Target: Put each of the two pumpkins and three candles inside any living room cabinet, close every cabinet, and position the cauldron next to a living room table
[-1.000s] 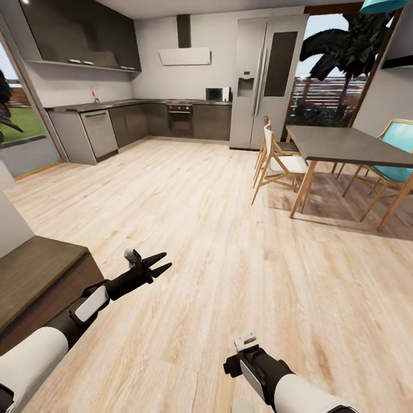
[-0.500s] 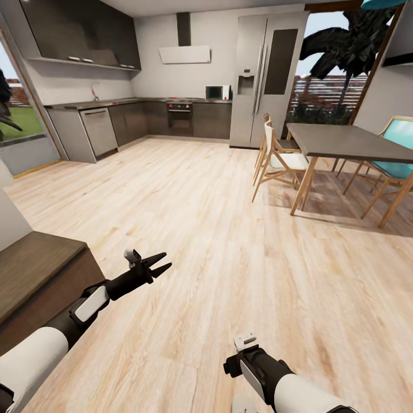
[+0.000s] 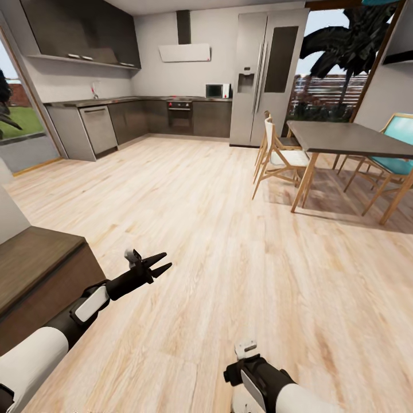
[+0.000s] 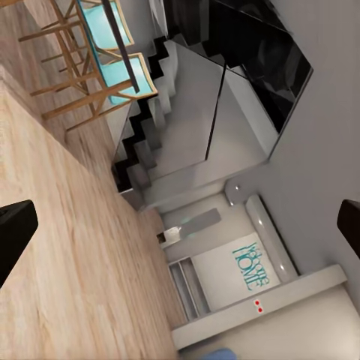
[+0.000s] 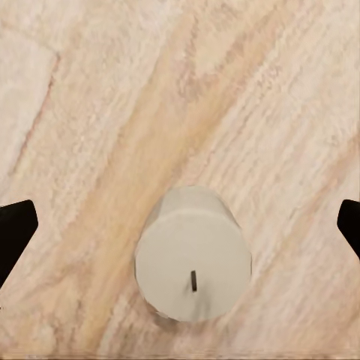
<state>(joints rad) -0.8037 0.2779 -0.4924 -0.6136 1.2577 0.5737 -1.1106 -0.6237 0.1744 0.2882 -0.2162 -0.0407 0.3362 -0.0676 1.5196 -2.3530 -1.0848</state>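
Observation:
A stubby pale grey candle [image 5: 193, 259] stands upright on the wood floor, its dark wick visible. My right gripper [image 5: 182, 223] hangs straight above it, open wide, with one fingertip on each side and clear of the candle. In the head view the right wrist [image 3: 248, 357] points down at the bottom edge. My left gripper [image 3: 159, 263] is open and empty, held out over the floor. Its fingertips [image 4: 15, 229] frame a distant wall and stairs. The dark brown cabinet [image 3: 34, 267] sits low at the left, beside my left arm.
A grey dining table [image 3: 344, 139] with wooden chairs [image 3: 281, 160] stands at the right. The kitchen units [image 3: 143, 117] and a fridge [image 3: 267, 74] line the far wall. Pale wood floor [image 3: 218, 229] stretches between them and me.
The whole head view has shifted a little, so the camera moved. The right wrist sits slightly lower in the picture. The left arm holds the same pose.

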